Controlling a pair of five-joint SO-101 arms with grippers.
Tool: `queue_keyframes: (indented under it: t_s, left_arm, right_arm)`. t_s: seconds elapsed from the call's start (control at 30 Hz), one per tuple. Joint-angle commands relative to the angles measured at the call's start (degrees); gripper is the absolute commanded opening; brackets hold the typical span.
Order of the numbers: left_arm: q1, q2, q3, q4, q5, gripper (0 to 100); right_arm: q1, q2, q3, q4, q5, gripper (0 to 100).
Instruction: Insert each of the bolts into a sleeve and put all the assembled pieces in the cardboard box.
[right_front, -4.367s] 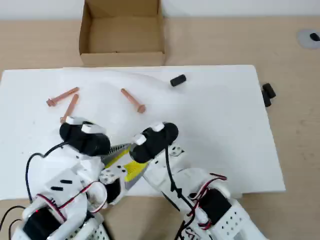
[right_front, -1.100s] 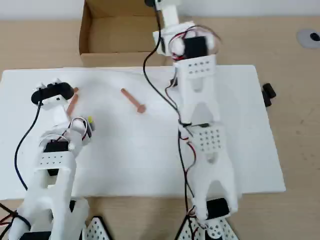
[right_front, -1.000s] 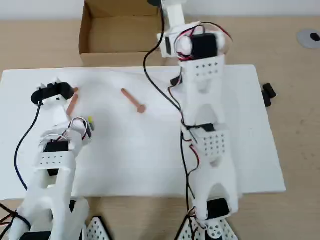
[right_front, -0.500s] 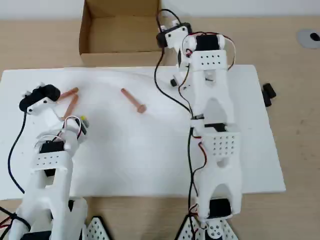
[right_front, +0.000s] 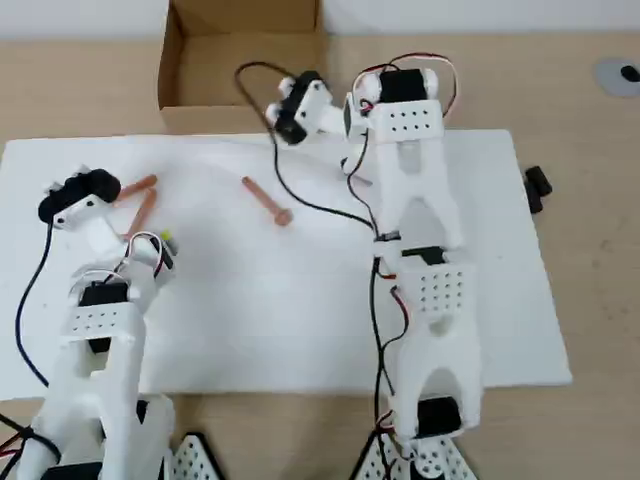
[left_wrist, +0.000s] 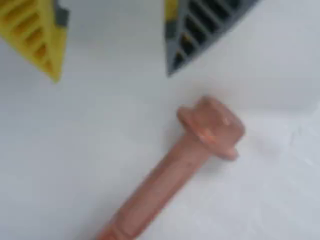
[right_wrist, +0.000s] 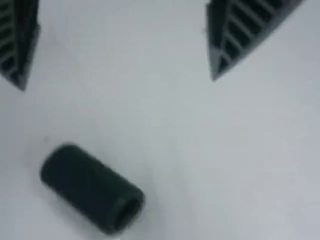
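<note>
Our left pincer (left_wrist: 111, 72) hangs spread just over a bolt (left_wrist: 185, 160) near the left edge of the white sheet (right_front: 300, 320). Our right pincer (right_wrist: 117, 79), also spread, hovers by a black sleeve (right_wrist: 92, 195) near the sheet's far edge. From above we also see a second bolt (right_front: 266, 200) farther in on the sheet, and the cardboard box (right_front: 243, 118) at the far edge of the tabletop (right_front: 580, 100).

From where I stand I count three bolts (right_front: 135, 187) (right_front: 144, 211) (right_front: 266, 201), three black sleeves (right_wrist: 90, 195) (right_front: 537, 182) (right_front: 534, 203), one cardboard box (right_front: 245, 118) and two arms (right_front: 100, 330) (right_front: 425, 290).
</note>
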Motion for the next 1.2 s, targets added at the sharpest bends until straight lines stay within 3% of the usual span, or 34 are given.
queue_keyframes:
  t_s: [0.0,0.37,0.93,1.03,1.17]
  left_arm:
    - [-0.53,-0.04,-2.37,-0.97,-1.14,15]
    - [1.14,-0.04,-2.20,-0.97,-1.49,15]
    - [1.32,-0.04,-2.20,-0.97,-3.25,15]
    - [1.32,-0.04,-2.20,-0.97,-3.34,15]
    - [1.32,-0.04,-2.20,-0.97,-3.34,15]
  right_arm:
    - [-1.10,-0.84,1.27,0.53,10.55,27.4]
    - [1.27,3.56,2.77,-0.97,18.99,27.4]
    - [1.19,8.75,-18.95,0.35,19.16,27.4]
    - [0.75,9.71,-19.03,-3.96,19.08,27.4]
    - [0.57,14.11,-18.95,-19.08,18.90,27.3]
